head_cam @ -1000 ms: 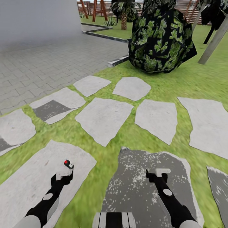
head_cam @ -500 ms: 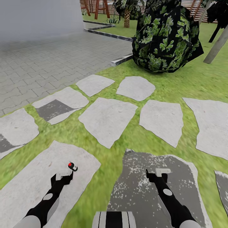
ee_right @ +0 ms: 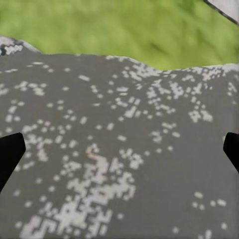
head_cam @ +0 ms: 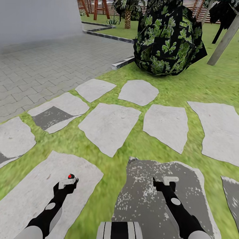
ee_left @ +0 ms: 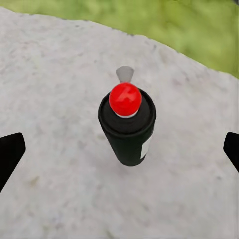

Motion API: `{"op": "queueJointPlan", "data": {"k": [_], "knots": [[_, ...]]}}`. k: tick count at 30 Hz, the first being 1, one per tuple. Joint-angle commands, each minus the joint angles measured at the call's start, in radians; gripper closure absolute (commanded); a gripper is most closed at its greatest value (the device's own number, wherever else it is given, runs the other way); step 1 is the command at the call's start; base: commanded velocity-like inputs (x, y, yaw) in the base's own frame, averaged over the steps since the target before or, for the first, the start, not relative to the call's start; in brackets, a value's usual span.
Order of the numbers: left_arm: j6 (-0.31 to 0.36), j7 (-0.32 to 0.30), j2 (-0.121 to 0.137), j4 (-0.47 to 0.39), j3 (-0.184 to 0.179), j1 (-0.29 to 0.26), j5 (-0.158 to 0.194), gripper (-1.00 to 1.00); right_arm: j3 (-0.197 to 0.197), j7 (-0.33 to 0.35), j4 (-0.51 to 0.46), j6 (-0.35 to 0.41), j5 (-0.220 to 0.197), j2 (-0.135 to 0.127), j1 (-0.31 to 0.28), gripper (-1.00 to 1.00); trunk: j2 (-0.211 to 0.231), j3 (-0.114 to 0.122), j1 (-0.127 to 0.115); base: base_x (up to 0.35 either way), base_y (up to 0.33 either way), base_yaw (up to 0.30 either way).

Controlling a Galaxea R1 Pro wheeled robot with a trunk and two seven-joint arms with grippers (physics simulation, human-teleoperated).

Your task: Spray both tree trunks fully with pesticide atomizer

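Left gripper (head_cam: 68, 183) poised low over a pale stepping stone (head_cam: 30, 196), jaws wide apart, gripping nothing. Atomizer (ee_left: 127, 127) standing upright on that stone, dead centre between the black fingertips (ee_left: 10, 154) in the left wrist view, not touched by either; black can, red knob on top. From the head camera, just a red dot of the atomizer (head_cam: 70, 176) peeking above the left gripper. Right gripper (head_cam: 165, 183) held out over the dark speckled stone (head_cam: 149, 199), jaws spread, empty; in the right wrist view, fingertips (ee_right: 10, 152) at both edges with speckled stone (ee_right: 119, 164) between and grass (ee_right: 114, 27) beyond. More pale stones (head_cam: 109, 126) laid across the lawn (head_cam: 186, 83) ahead. Grey paving (head_cam: 49, 69) off to the left, big dark leafy bush (head_cam: 167, 38) past the stones, slanting grey trunk (head_cam: 224, 41) at far right, slat fence (head_cam: 196, 5) at the back
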Motion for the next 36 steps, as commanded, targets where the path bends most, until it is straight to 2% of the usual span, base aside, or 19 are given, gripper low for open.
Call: {"op": "queueJointPlan", "data": {"k": [1, 21, 36], "knots": [[-0.003, 0.000, 0.000, 0.001, 0.001, -0.001, 0.003, -1.00, 0.001, -0.004, 0.001, -0.003, 0.002, 0.000, 0.000, -1.00, 0.000, -0.001, 0.000, 0.010, 0.000, -0.002], [-0.007, 0.000, 0.000, 0.001, -0.001, 0.000, -0.002, -1.00, 0.001, -0.004, 0.001, -0.003, 0.002, 0.000, 0.000, -1.00, 0.000, -0.001, 0.000, 0.057, 0.000, 0.000], [-0.008, 0.000, 0.001, 0.001, 0.001, 0.000, 0.001, -1.00, 0.001, -0.004, 0.001, -0.003, 0.002, 0.000, 0.000, -1.00, -0.004, -0.081, 0.007, 0.000, 0.000, 0.000]]}}
